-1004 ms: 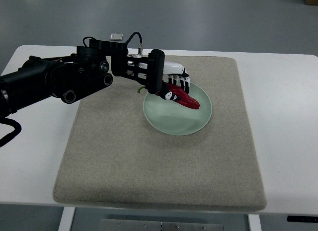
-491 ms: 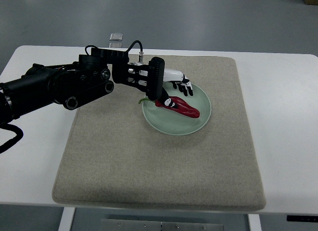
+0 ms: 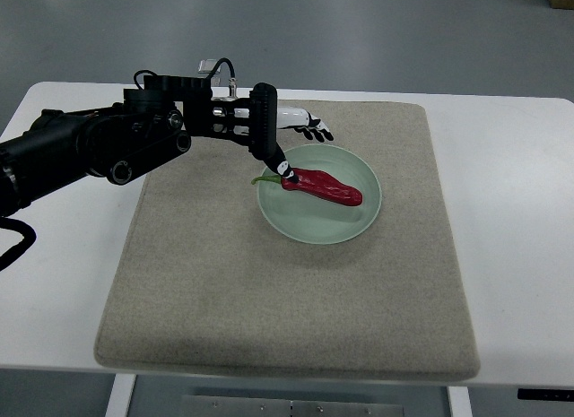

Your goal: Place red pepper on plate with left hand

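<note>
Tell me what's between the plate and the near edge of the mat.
Nothing: in the top view, the stretch from the plate to the near edge of the mat is bare beige fabric.

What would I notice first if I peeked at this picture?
Probably the shiny red pepper, lying across a pale green plate near the top middle of a beige mat. Next, the big black robot arm reaching in from the left, its left hand open at the plate's upper left edge, with one dark fingertip by the pepper's green stem end.
</note>
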Controlling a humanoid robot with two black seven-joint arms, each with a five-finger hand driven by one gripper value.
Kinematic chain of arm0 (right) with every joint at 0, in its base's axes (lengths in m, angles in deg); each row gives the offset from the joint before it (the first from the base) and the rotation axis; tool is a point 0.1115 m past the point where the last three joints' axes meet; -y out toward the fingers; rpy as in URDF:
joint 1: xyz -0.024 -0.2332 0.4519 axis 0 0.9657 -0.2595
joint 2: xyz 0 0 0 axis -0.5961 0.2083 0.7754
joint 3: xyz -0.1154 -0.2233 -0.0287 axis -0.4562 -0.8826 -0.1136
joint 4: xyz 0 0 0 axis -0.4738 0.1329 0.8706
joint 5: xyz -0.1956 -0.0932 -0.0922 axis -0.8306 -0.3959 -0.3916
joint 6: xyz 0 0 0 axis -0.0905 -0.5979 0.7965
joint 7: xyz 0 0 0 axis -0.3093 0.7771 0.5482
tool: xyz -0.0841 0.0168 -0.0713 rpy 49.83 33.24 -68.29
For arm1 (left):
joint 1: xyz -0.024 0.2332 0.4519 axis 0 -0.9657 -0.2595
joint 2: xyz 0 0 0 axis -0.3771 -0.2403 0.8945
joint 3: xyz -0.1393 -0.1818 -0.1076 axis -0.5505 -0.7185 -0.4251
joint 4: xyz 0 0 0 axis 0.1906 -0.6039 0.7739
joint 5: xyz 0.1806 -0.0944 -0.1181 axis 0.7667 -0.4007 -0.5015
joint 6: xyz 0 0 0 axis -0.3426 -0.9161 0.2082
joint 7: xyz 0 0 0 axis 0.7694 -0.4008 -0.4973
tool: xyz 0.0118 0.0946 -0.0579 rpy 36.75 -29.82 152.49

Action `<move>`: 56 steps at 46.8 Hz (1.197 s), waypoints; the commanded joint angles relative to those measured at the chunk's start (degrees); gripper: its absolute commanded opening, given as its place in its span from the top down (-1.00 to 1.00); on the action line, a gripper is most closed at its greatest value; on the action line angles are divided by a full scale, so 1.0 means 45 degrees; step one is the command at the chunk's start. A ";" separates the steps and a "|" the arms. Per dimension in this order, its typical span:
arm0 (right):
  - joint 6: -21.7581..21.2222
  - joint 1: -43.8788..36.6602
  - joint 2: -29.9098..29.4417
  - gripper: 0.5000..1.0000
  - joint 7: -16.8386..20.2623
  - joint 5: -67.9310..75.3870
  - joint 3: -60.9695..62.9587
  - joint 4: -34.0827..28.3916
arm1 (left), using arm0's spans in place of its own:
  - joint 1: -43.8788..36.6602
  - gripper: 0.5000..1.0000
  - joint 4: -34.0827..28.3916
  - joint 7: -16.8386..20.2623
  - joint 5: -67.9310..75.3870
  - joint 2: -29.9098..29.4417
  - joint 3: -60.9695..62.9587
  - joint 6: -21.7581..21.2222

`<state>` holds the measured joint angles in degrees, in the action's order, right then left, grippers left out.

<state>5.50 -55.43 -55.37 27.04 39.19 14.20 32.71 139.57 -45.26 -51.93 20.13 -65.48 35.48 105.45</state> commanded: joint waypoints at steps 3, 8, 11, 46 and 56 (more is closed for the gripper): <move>-0.0010 0.0001 0.0000 -0.73 0.0000 0.0000 0.0000 0.0000 | 0.0135 -0.81 -0.1101 -0.0001 -0.1083 -0.0060 -0.0001 0.0000; -0.0009 0.0001 0.0000 -0.73 0.0000 0.0000 0.0000 0.0000 | 0.0194 -0.83 -0.1941 0.0038 -0.2021 -0.0080 0.0018 0.0000; -0.0010 0.0001 0.0000 -0.73 0.0000 0.0000 0.0000 0.0000 | 0.0175 -0.83 -0.2254 0.0038 -0.2431 -0.0099 0.0018 0.0000; -0.0010 0.0001 0.0000 -0.73 0.0000 0.0000 0.0000 0.0000 | 0.0116 -0.85 -0.5947 0.0038 -1.2701 -0.0158 -0.0001 -0.2069; -0.0010 0.0001 0.0000 -0.73 0.0000 0.0000 0.0000 0.0000 | -0.0060 -0.85 -0.6024 0.0038 -1.6219 0.0291 -0.0040 -0.2636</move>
<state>5.48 -55.43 -55.37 27.04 39.19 14.20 32.71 139.37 -72.16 -51.76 -48.94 -64.78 35.48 93.66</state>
